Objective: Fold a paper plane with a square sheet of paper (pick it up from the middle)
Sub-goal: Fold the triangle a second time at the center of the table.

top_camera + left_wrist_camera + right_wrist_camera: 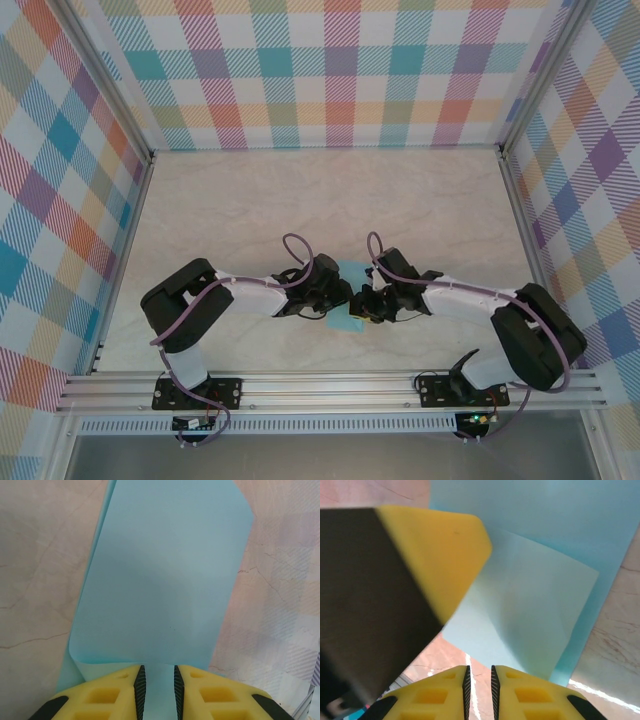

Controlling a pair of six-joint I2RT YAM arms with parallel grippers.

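- Square sheet of paper (pixel 160 580), light blue and plain, is seen lying just in front of the left gripper (pixel 158 680) in the left wrist view, with a strip of it showing in the gap between the black pads.
- The yellow fingers (pixel 105 697) of that gripper are set narrowly apart; whether the strip is pinched or merely lies beneath cannot be told.
- From those fingertips the sheet is spread toward 12 o'clock and leans slightly to 1 o'clock; a rolled fold is seen at its near 7 o'clock corner, a second layer shows along the 9 o'clock edge, and the far 1 o'clock corner looks cut off.
- The right gripper (pixel 479 680) is likewise held at a narrow gap, with only the table (pixel 445 655) seen between its pads and nothing gripped.
- Beyond its tips, from 12 to 2 o'clock, a paler folded flap is laid over a deeper turquoise layer, with a faint crease across it; a finger of the left gripper is seen close by at 9 o'clock.
- In the top view the paper is found at the table's near middle, at 6 o'clock from its centre, between the two grippers, which meet over it.
- Plaid walls (pixel 320 70) are seen farthest off, at 12 o'clock.
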